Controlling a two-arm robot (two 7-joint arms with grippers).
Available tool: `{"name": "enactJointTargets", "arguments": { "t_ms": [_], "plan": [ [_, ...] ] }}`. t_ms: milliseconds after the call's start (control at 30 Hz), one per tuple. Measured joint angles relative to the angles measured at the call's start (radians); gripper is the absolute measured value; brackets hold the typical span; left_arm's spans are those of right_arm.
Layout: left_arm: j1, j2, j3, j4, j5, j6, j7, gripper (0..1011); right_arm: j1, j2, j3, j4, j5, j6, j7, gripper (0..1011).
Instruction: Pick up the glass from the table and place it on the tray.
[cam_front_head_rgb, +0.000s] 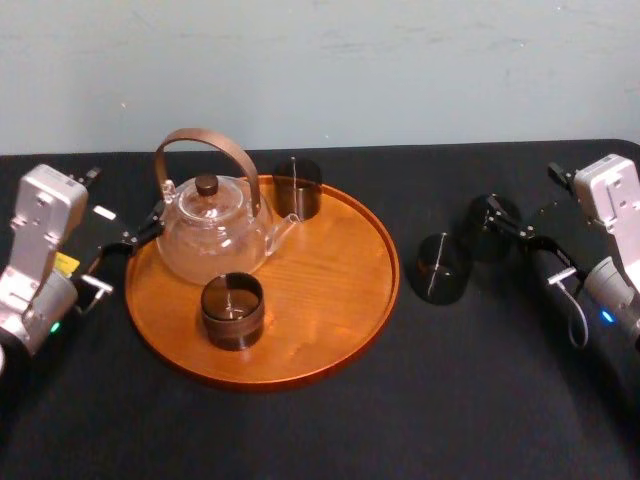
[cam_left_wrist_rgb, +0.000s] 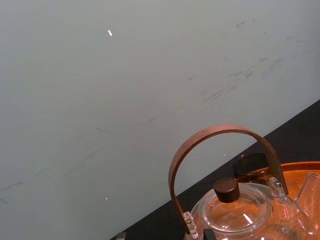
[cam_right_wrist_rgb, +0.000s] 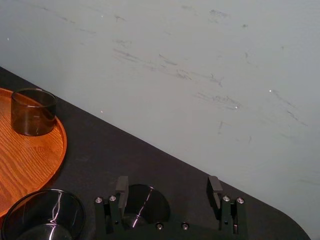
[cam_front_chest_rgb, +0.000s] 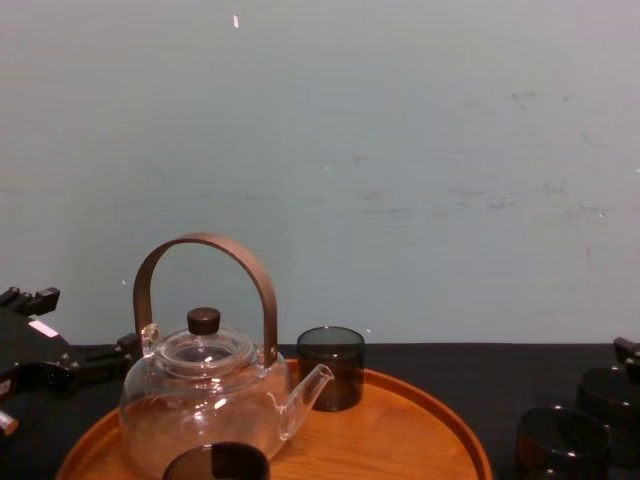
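Right gripper (cam_right_wrist_rgb: 168, 186) low over table (cam_front_head_rgb: 300, 430), right of tray (cam_front_head_rgb: 340, 300); fingers spread wide, unclenched, above smoky glass (cam_right_wrist_rgb: 142, 201), which stands on the table. Second glass (cam_front_head_rgb: 438, 270) just beside it, nearer tray. Left gripper (cam_front_head_rgb: 135, 235) parked at tray's left rim by teapot (cam_front_head_rgb: 212, 230)

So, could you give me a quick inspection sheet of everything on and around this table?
Surface: matte black table.
Job's things: round orange-brown wooden tray holds a clear glass teapot, a near smoky glass and a far smoky glass. To its right on the table stand a nearer table glass and a farther table glass.
Clutter: nothing seen.
Grippers: right gripper open above the farther table glass; left gripper beside the teapot.
Cables: grey cable loop on the right arm.
Surroundings: scuffed pale wall.
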Motion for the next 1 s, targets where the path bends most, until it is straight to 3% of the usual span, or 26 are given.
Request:
{"name": "enactJointTargets", "arguments": {
  "t_ms": [1000],
  "plan": [
    [0.000, 0.000, 0.000, 0.000, 0.000, 0.000, 0.000, 1001, 0.000, 0.000, 0.000, 0.000, 0.000, 0.000, 0.000, 1002]
  ]
}}
